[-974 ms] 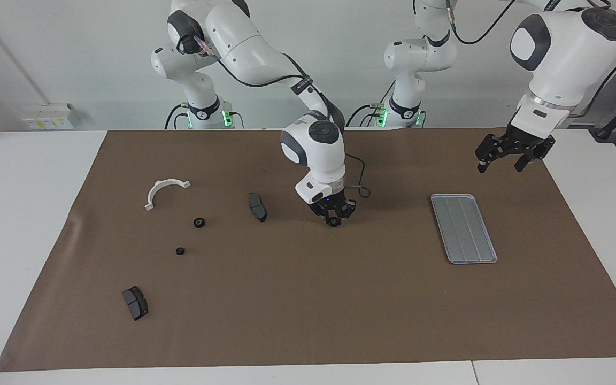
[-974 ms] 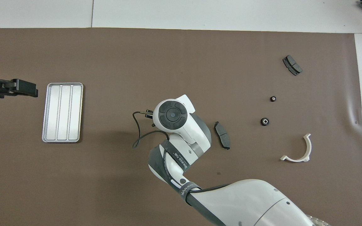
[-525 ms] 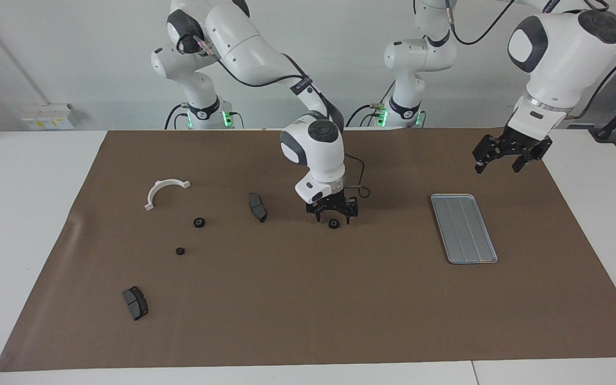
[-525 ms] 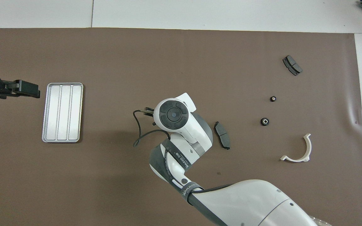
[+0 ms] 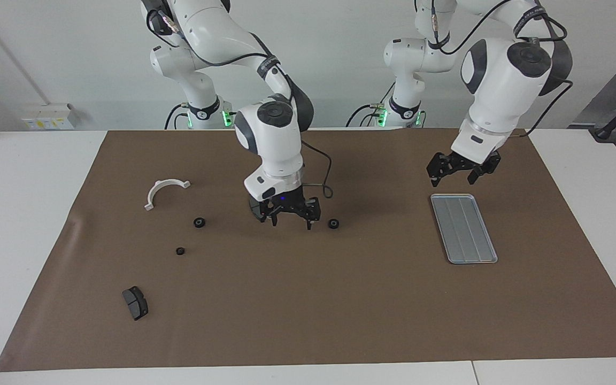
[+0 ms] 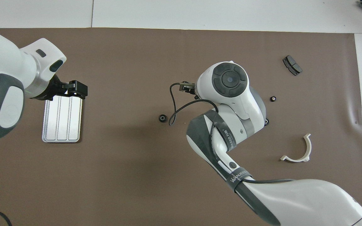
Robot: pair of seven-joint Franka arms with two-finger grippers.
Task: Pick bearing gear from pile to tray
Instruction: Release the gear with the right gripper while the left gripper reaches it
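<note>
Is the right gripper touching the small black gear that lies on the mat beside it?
Apart. In the facing view, bare brown mat shows between the open right gripper and the gear.

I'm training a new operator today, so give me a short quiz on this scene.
1. True or false: the tray already holds a gear.
2. How many black gears lie on the mat?
3. Which gripper hangs closest to the tray? A: left gripper. B: right gripper.
Key: 1 false; 2 three; 3 A.
</note>
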